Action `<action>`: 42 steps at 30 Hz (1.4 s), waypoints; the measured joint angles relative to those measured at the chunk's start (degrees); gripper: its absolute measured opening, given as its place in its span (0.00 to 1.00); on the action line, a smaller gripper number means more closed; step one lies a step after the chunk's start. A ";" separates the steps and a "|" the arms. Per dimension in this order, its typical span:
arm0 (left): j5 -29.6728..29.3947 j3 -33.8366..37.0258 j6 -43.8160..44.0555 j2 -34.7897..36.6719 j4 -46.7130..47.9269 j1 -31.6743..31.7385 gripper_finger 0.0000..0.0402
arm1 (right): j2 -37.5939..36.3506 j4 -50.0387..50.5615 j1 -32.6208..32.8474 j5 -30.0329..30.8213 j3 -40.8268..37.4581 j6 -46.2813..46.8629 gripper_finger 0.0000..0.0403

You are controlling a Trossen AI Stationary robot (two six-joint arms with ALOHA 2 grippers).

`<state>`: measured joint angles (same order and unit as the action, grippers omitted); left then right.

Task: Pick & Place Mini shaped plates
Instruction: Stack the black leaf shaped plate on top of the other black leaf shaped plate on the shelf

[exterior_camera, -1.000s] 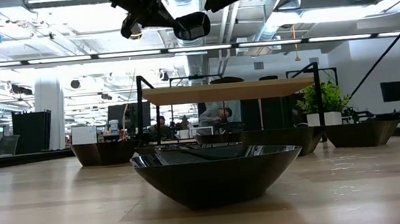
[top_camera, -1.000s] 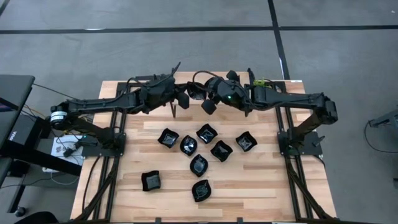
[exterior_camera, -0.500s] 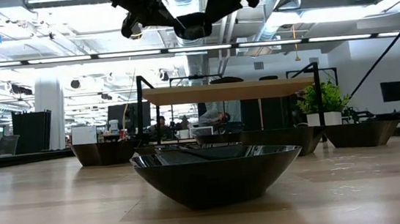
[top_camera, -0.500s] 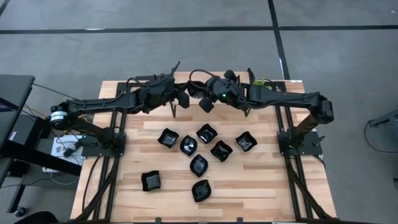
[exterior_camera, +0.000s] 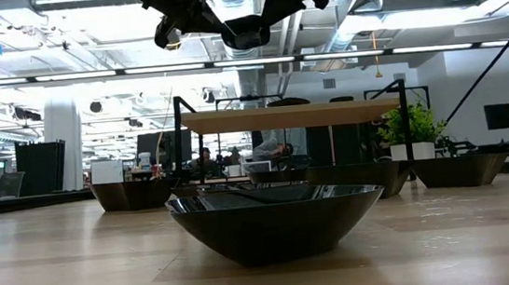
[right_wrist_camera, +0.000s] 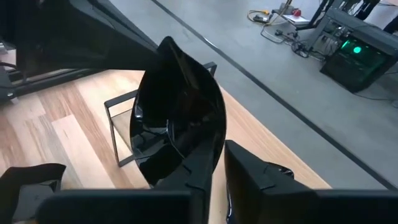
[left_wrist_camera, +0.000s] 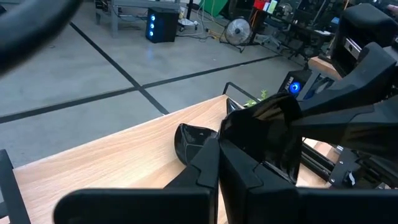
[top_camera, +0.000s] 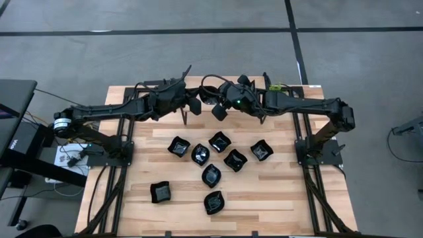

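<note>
- Handover height above the table's 12 o'clock edge is being occupied by both grippers, seen from above; the left gripper is being reached in from 9 o'clock and the right gripper from 3 o'clock.
- One raised plate is being held in the air between them, clear of the wood, standing on edge with its long axis roughly upright and its pointed end uppermost.
- The left gripper's fingers are being kept together, and they appear to be pinched on the raised plate's far rim.
- The right gripper's fingers are being pressed nearly together on the plate's lower rim, so the plate is judged to be gripped from both sides.
- The coming move is being decided by this relation: the plate is sitting directly ahead of the right fingers, at 9 o'clock from that gripper, and both arms are equally near.
- Nine plates are being counted in all: one in the air and eight table plates.
- The eight are being left at 6 o'clock from the grippers, six clustered mid-table and two apart nearer the 6 o'clock edge.
</note>
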<state>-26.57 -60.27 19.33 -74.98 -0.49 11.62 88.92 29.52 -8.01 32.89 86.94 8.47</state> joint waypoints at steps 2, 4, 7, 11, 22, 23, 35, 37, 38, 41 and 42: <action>-0.05 0.00 0.00 0.00 0.00 0.00 0.01 | 0.00 0.01 -0.03 -0.34 0.00 0.00 0.03; -0.19 0.00 0.00 0.00 0.00 0.00 0.01 | -0.02 0.02 -0.07 -1.04 0.00 0.07 0.01; -0.19 0.00 0.00 0.00 -0.31 0.00 0.01 | -0.02 0.02 -0.09 -1.17 0.00 0.22 0.02; -0.17 0.02 0.00 0.00 -0.43 0.00 0.01 | -0.04 0.02 -0.04 -1.18 0.00 0.22 0.01; 0.10 0.02 0.22 0.00 -1.14 0.00 0.04 | -0.04 0.02 -0.04 -1.40 0.00 0.20 0.00; 0.46 0.02 0.22 0.00 -1.38 -0.02 0.05 | -0.04 -0.05 -0.04 -1.65 0.00 0.17 0.00; 0.17 0.02 -1.52 0.60 -1.10 -0.02 0.21 | -0.04 -0.02 -0.39 -1.63 0.00 0.17 0.00; 0.15 0.02 -3.06 1.32 -1.00 0.02 0.23 | -0.04 -0.02 -0.68 -1.58 0.00 0.18 0.00; 0.14 0.02 -4.39 1.84 -1.02 0.03 0.24 | -0.04 0.02 -0.74 -1.56 0.00 0.31 0.00; -0.81 0.02 -7.54 3.66 -1.22 0.07 0.26 | -0.04 0.25 -1.06 -1.54 0.00 0.48 0.00; -1.43 0.02 -8.34 4.24 -1.25 0.07 0.26 | -0.04 0.26 -1.19 -1.54 0.00 0.50 0.00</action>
<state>-28.00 -60.25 10.99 -70.74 -1.74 11.68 88.88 29.78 -9.20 31.35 86.94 8.97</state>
